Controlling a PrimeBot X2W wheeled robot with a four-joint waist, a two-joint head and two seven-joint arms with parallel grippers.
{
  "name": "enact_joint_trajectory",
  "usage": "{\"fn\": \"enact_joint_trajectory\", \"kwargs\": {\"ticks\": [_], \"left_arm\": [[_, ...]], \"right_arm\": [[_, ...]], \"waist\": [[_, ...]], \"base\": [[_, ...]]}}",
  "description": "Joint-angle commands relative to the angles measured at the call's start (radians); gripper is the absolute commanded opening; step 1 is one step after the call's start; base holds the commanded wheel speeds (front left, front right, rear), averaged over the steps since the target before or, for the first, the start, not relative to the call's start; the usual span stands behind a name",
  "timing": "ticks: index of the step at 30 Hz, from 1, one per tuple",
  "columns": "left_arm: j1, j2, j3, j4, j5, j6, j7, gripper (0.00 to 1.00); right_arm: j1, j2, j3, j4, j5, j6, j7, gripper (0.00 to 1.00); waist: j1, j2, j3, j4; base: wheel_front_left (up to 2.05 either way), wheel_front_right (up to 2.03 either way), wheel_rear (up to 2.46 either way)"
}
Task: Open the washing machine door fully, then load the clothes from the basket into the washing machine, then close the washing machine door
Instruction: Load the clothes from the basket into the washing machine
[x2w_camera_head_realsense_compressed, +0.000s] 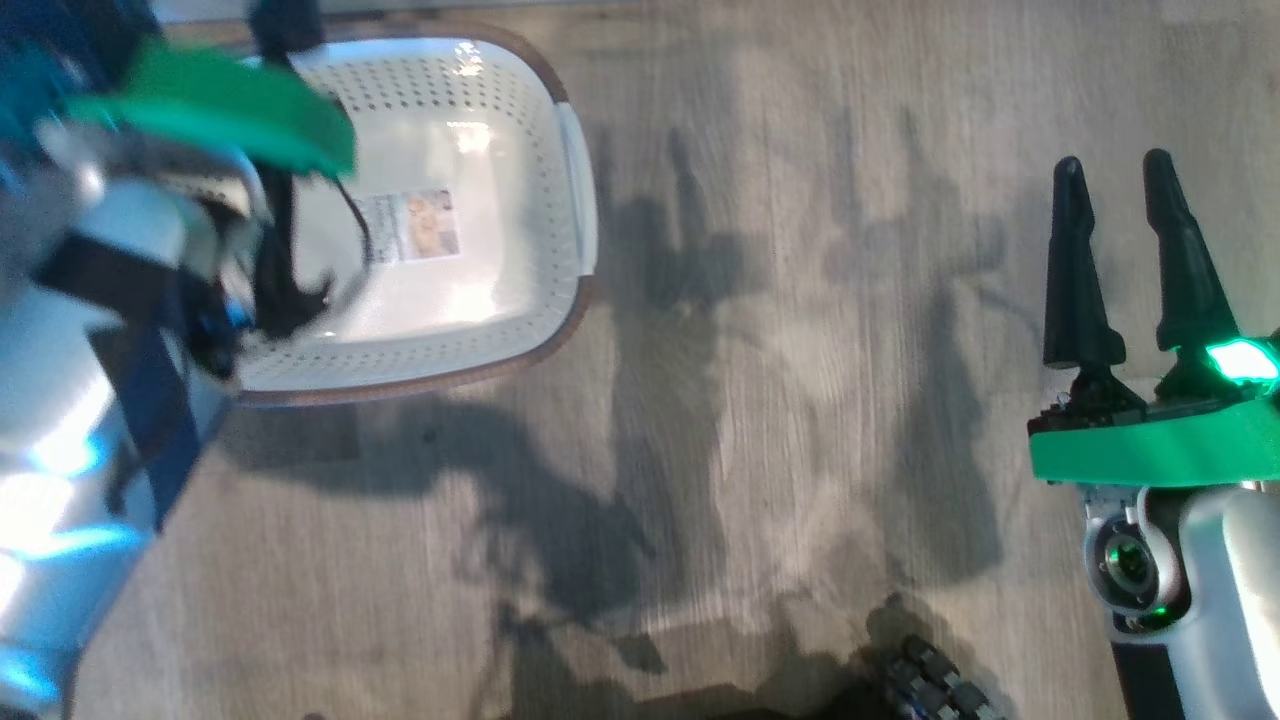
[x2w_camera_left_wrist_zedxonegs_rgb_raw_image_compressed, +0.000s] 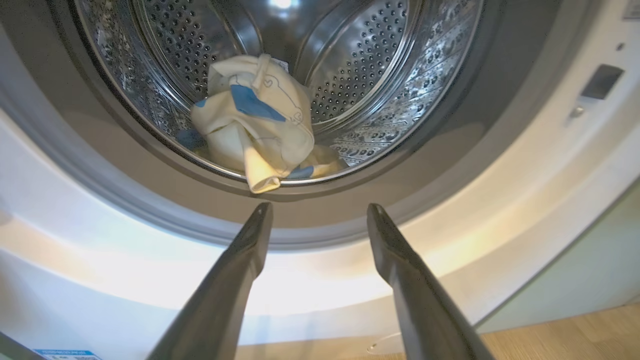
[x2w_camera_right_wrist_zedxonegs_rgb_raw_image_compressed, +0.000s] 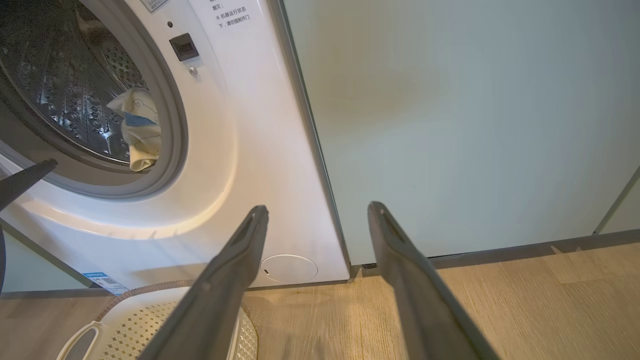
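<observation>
- Head view: the basket sits on the wood-look floor, with a label on its bare bottom.
- The left arm, blurred and green-banded, hangs over the basket's left side and hides that edge.
- The right gripper is well apart from the basket, off to its right. Its two dark fingers are spread, with nothing between them.
- Left wrist view: the left gripper has its fingers spread wide and holds nothing. The tips stand in front of the grey gasket of the washing machine.
- The clothes, a cream bundle with a blue patch, lie inside the steel drum. One fold droops over the drum's front lip, clear of both fingertips.
- Right wrist view: the washing machine stands just behind the basket, whose perforated wall and white handle show at the lower edge.
- The clothes sit in the open drum above the basket.
- The right gripper is spread and empty. It points at the seam between the machine's white front and the pale teal cabinet, to the right of the basket.
- One dark finger of the other arm reaches in above the basket, in front of the gasket.
</observation>
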Motion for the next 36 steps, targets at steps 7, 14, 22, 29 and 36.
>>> {"fn": "enact_joint_trajectory", "kwargs": {"ticks": [7, 14, 22, 29, 36], "left_arm": [[0.173, 0.009, 0.022, -0.105, -0.007, 0.098, -0.08, 1.0], [0.311, -0.023, 0.025, -0.115, -0.009, 0.114, -0.127, 1.0], [0.429, -0.076, 0.025, -0.095, 0.006, 0.1, -0.141, 1.0], [0.476, -0.114, 0.034, -0.078, 0.026, 0.08, -0.142, 1.0], [0.498, -0.145, 0.06, -0.067, 0.053, 0.057, -0.143, 1.0]], "right_arm": [[0.021, -0.009, -0.005, 0.01, -0.06, 0.004, -0.007, 1.0], [0.034, -0.009, -0.018, 0.05, -0.109, 0.004, -0.007, 1.0], [0.067, -0.009, -0.023, 0.087, -0.14, 0.004, -0.007, 1.0], [0.086, -0.009, -0.021, 0.098, -0.143, 0.004, -0.007, 1.0], [0.093, -0.009, -0.013, 0.105, -0.145, 0.004, -0.007, 1.0]], "waist": [[0.0001, 0.0, -0.071, 0.076], [0.0001, 0.0, -0.138, 0.128], [0.0001, 0.0, -0.216, 0.175], [0.0001, 0.0, -0.252, 0.195], [0.0001, 0.0, -0.266, 0.205]], "base": [[0.0, 0.0, 0.0], [0.0, 0.0, 0.0], [0.0, 0.0, 0.0], [0.0, 0.0, 0.0], [0.0, 0.0, 0.0]]}}
